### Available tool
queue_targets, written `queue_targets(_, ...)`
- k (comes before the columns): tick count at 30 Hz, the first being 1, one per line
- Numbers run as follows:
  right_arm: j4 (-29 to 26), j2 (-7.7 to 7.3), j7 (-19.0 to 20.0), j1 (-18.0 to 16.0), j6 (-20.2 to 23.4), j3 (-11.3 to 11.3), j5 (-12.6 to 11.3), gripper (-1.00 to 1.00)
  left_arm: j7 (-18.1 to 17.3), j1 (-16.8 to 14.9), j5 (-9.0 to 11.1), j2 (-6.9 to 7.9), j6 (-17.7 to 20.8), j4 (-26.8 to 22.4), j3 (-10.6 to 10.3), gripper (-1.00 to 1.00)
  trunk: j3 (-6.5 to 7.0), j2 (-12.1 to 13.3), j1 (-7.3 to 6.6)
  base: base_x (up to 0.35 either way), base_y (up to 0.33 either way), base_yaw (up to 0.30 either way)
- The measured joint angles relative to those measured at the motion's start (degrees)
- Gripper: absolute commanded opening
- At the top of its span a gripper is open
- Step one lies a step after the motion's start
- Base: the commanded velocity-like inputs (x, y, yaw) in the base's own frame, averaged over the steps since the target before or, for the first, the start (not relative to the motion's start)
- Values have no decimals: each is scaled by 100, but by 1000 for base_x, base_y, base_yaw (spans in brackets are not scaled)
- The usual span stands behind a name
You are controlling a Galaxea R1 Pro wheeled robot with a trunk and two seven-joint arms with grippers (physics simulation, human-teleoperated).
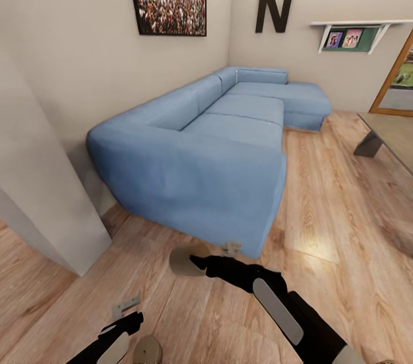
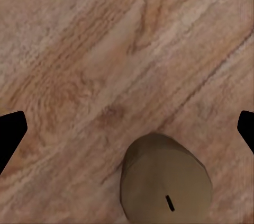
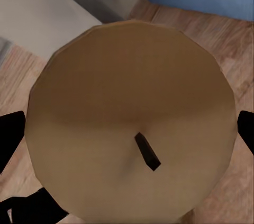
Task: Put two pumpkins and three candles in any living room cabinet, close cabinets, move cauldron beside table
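My right gripper [image 1: 202,259] is shut on a tan candle [image 1: 183,260] and holds it above the wooden floor, just in front of the sofa's near corner. In the right wrist view this candle [image 3: 132,123] shows its flat top and dark wick between the fingers [image 3: 10,134]. A second candle [image 1: 148,350] stands on the floor at the bottom edge, beside my left gripper [image 1: 127,312]. In the left wrist view, that candle [image 2: 165,184] sits upright below the left gripper [image 2: 127,128], which is open and apart from it. A corner of the glass-topped table [image 1: 393,130] shows at the right edge.
A long blue corner sofa [image 1: 212,146] runs along the wall ahead. A pale wall corner [image 1: 40,203] juts out at the left. Bare wooden floor [image 1: 338,209] stretches between sofa and table. A doorway [image 1: 398,82] opens at the far right.
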Motion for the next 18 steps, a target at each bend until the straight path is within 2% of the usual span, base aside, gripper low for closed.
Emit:
queue_targets(4, -304, -3, -3, -1, 58, 7, 0, -100, -9, 0, 12, -6, 22, 10, 10, 100, -72, -160, 88, 0, 0, 0)
queue_targets(10, -423, -2, -4, -1, 80, 9, 12, -100, -48, 0, 24, -94, 262, 59, -1, 100, -180, -401, 220, 0, 0, 0)
queue_targets(14, -429, 3, -4, 0, 81, 12, 15, -100, -373, -1, 31, -185, 318, 77, -9, 100, -252, -561, 308, 0, 0, 0)
queue_targets(18, -430, 4, -4, -1, 81, 16, 16, -100, -527, -1, 31, -199, 449, 76, -10, 100, -327, -688, 379, 0, 0, 0)
